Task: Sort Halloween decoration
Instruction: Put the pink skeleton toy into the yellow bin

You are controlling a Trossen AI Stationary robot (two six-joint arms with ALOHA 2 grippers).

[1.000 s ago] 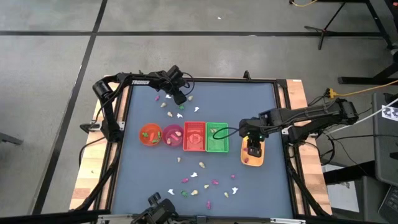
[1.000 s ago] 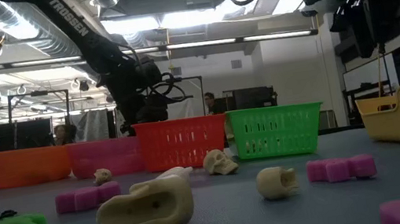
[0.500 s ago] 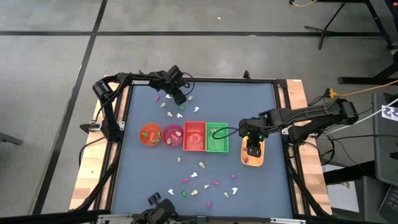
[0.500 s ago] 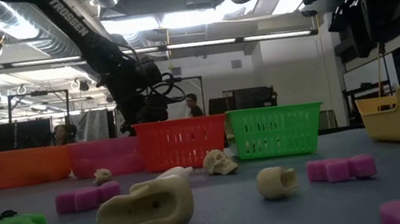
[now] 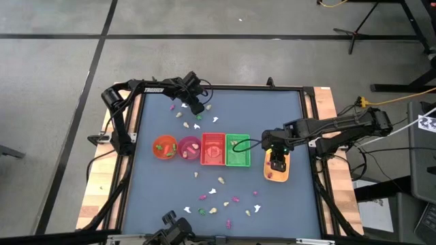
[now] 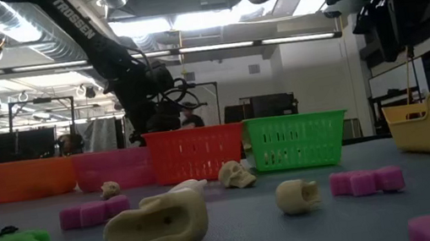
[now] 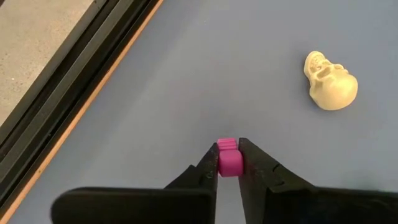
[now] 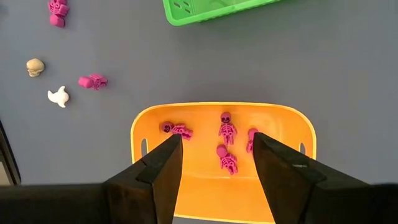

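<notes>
the left gripper [image 7: 229, 163] pinches a magenta trinket [image 7: 228, 160] on the tabletop [image 7: 186, 74], so lift straight up, clear of the cream skull [image 7: 331, 83]; the right gripper [image 8: 216, 163] hangs wide over the yellow tray [image 8: 186, 113].

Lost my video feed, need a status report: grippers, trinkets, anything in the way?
Left gripper shut on magenta trinket at far table edge. Right gripper open above yellow tray holding magenta skeletons. Cream skull nearby, not blocking.

Pink trinket [image 7: 229, 160]: only the top shows, the rest hidden between the left pincer [image 7: 229, 168] fingers; shape cannot be told. Green basket [image 8: 214, 9]: cut off by the edge. Desk trinkets, high view: too small to tell shapes
</notes>
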